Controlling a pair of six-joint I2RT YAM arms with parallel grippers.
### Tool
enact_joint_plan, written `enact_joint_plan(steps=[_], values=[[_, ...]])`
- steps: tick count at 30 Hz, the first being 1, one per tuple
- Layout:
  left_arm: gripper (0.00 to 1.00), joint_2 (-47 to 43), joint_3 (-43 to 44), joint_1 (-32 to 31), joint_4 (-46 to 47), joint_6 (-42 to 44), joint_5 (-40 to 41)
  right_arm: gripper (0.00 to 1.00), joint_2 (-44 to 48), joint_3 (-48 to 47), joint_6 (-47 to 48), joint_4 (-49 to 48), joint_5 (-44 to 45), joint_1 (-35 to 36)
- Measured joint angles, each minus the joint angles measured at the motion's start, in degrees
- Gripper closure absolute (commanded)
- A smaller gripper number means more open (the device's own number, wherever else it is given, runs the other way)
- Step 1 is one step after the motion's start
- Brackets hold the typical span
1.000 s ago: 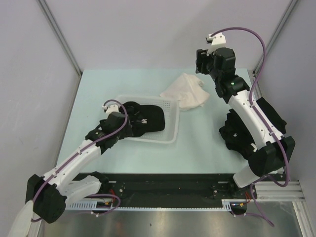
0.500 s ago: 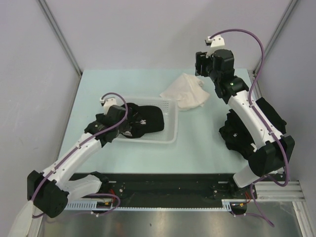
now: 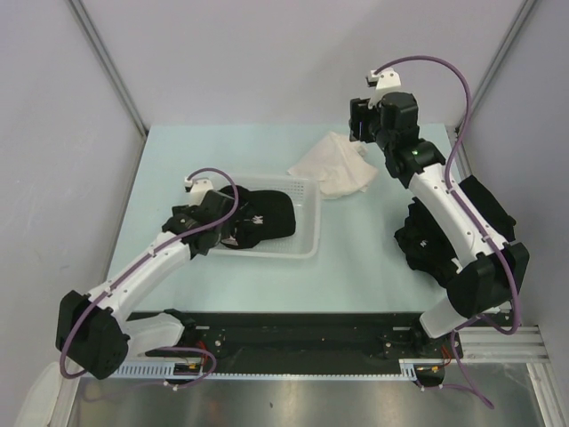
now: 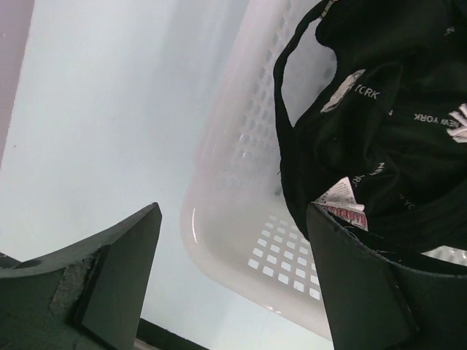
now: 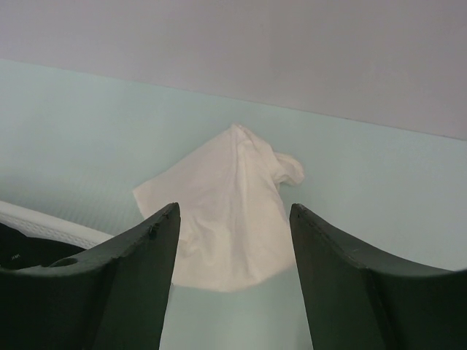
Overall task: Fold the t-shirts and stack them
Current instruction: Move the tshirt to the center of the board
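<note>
Right claw (image 5: 233, 240) has drifted slightly toward 8 o'clock; open, empty, white shirt (image 5: 226, 211) just ahead. Left claw (image 4: 233, 248) wide open, empty, over near corner of basket (image 4: 241, 168); black shirts (image 4: 379, 109) inside, by one finger. Risk: closing here pinches rim with cloth, dragging basket.

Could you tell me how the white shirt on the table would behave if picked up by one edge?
The white shirt lies crumpled with soft folds, so it would probably hang limp and unfold. It looks thin, so likely light. On the smooth table it may bunch if pushed.
</note>
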State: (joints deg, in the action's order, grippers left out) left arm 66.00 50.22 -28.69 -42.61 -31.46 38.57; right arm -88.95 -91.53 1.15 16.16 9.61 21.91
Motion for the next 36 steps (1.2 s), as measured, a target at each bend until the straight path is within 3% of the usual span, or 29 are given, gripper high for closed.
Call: enact_joint_plan(steps=[7, 16, 19, 22, 36], values=[[0.17, 4.09, -0.42, 0.2, 1.46, 0.11, 1.77, 0.33, 0.04, 2.49, 0.02, 1.2, 0.02, -0.02], [0.43, 5.81, -3.37, 1.25, 5.51, 3.39, 1.97, 0.33, 1.75, 4.2, 0.17, 2.51, 0.02, -0.09], [0.57, 6.01, -3.41, 1.57, 6.36, 4.48, 1.81, 0.33, 2.29, 4.35, 0.17, 2.43, 0.0, -0.15], [0.98, 6.25, -3.41, 1.62, 7.1, 5.27, 1.68, 0.33, 2.4, 4.37, 0.15, 2.4, 0.0, -0.17], [1.0, 9.44, 1.09, 5.27, 9.99, 3.28, -1.53, 0.33, 2.4, 4.5, -0.07, 2.73, -1.07, -0.15]])
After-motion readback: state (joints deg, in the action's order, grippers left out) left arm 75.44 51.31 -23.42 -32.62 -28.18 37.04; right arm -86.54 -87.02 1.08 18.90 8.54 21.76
